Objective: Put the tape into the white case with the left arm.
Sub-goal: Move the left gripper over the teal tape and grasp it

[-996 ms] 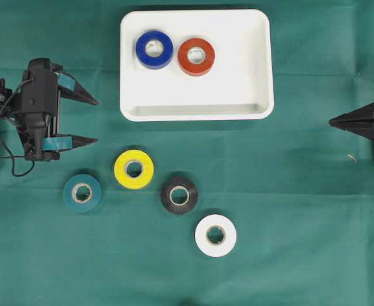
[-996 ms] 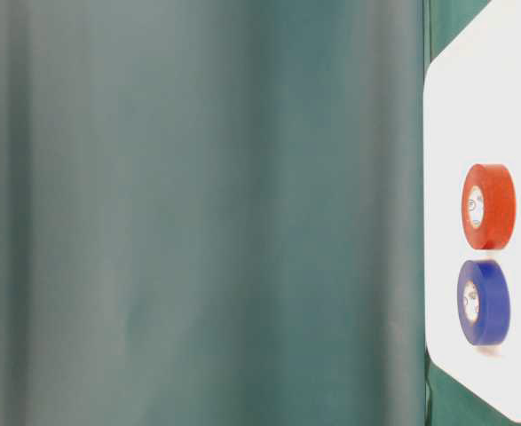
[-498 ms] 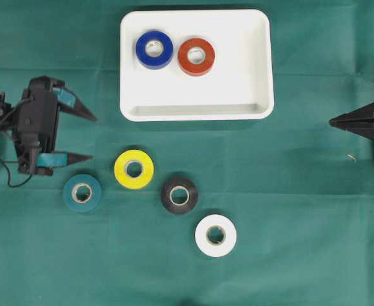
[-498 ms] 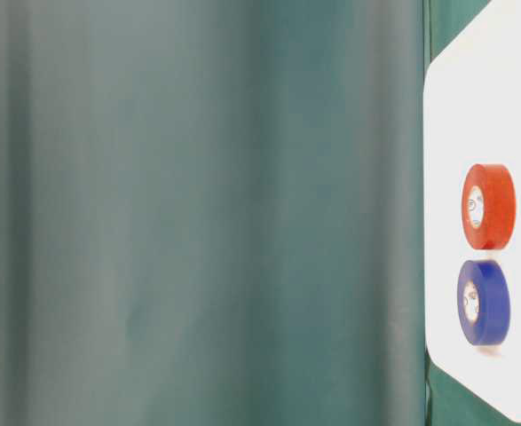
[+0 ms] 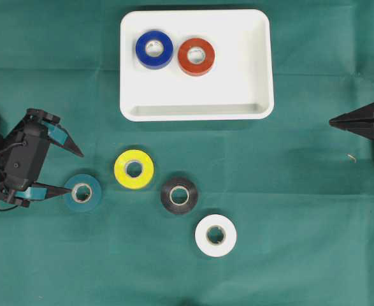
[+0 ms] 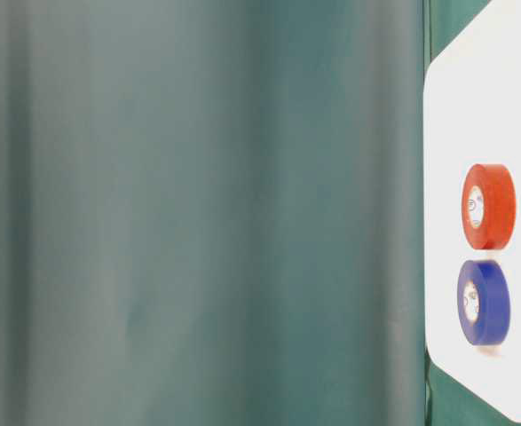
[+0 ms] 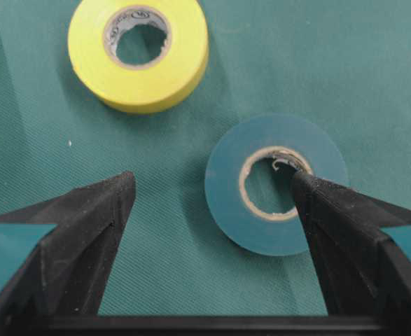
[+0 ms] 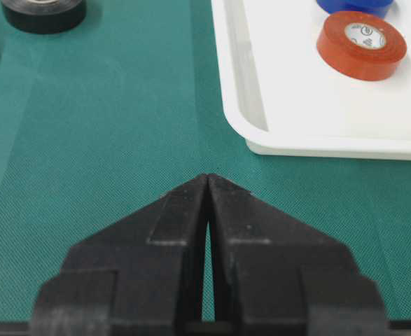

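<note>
Left gripper (image 5: 74, 172) spread wide around nothing, beside the teal tape roll (image 5: 83, 192).
One fingertip (image 7: 310, 192) overlaps the roll's core; 2 rolls, blue (image 5: 153, 49) and red (image 5: 196, 56), lie in the shallow white plastic case (image 5: 257, 76).

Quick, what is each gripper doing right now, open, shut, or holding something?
Left gripper: open, holding nothing, one finger over the flat teal tape roll.
Right gripper: shut, holding nothing.

Teal tape (image 5: 82, 192) flat; white case (image 5: 260, 76) holds two.
</note>
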Robot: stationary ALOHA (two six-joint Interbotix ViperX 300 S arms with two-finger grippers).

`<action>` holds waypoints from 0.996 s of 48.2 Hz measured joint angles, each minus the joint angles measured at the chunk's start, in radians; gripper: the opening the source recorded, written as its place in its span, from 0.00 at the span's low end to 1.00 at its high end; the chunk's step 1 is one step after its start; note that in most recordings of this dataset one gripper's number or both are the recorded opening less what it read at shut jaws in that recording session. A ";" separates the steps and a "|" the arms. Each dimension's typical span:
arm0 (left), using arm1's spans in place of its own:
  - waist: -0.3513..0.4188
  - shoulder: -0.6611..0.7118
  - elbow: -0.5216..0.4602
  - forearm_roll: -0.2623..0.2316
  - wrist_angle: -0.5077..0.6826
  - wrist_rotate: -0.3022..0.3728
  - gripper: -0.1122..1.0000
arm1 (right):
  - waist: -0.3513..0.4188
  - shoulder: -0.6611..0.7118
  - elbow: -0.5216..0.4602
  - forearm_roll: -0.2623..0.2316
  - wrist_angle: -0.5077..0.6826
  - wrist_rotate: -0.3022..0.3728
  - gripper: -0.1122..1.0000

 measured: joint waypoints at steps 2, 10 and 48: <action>0.000 0.002 0.000 0.000 0.002 0.002 0.93 | 0.000 0.000 0.002 0.000 0.000 0.000 0.02; -0.002 0.020 -0.002 0.000 0.000 0.003 0.93 | 0.000 0.000 0.002 0.000 0.002 0.000 0.02; -0.002 0.314 -0.057 0.000 -0.097 0.009 0.93 | 0.000 0.002 0.002 0.000 0.000 0.000 0.02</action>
